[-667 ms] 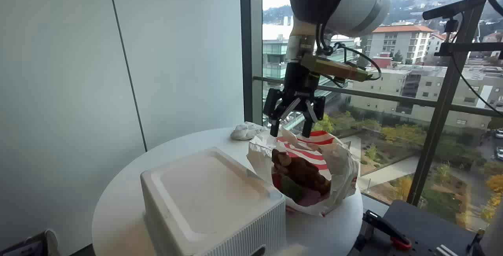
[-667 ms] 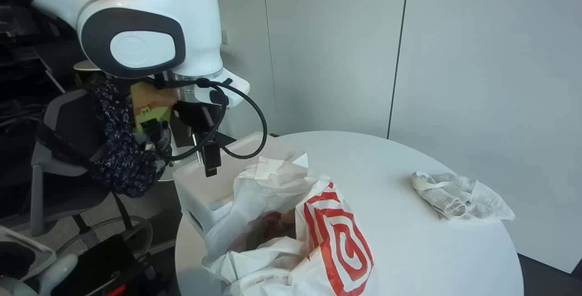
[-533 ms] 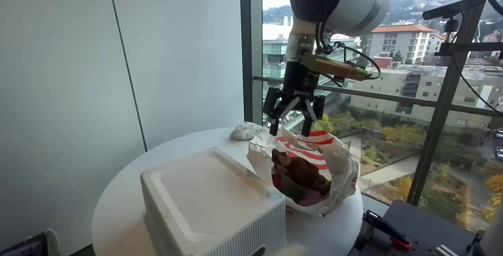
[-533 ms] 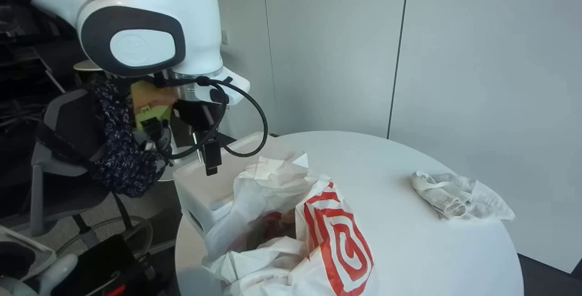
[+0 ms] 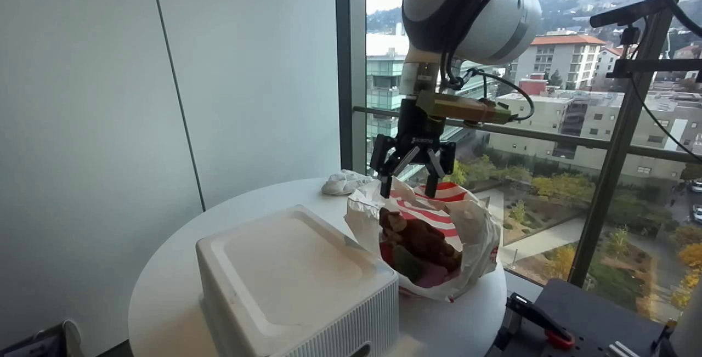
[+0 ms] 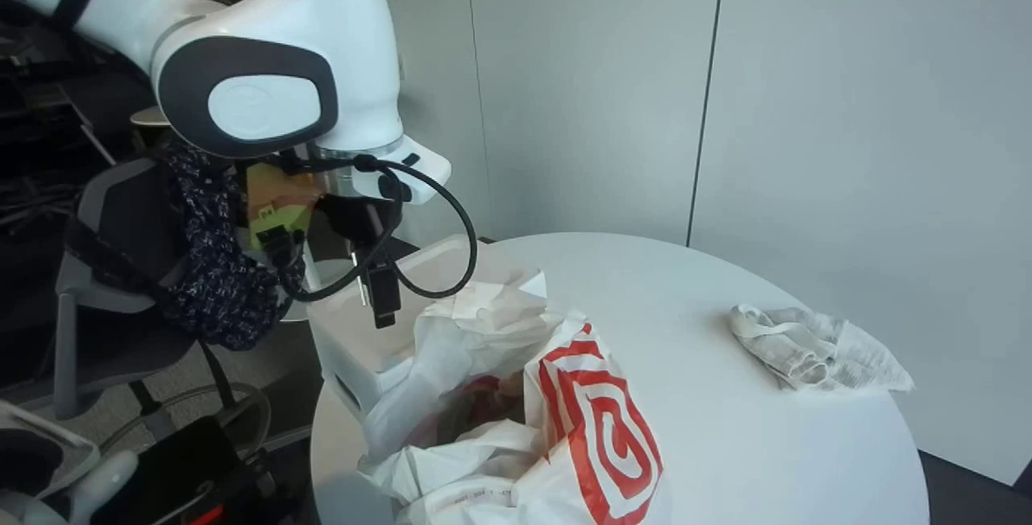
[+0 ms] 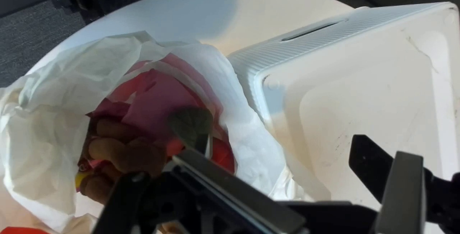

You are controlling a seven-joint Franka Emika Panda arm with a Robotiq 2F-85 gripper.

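Most contents (image 7: 125, 151) of the white bag (image 6: 576, 436) are hard to ID, pt. hidden by its rim &, in wrist view, by the gripper (image 5: 408, 195). Box (image 5: 296, 269) is cut off in an ext. view. Jaws wide apart; bag sits below, twd one finger (image 7: 237, 190), box beside it.
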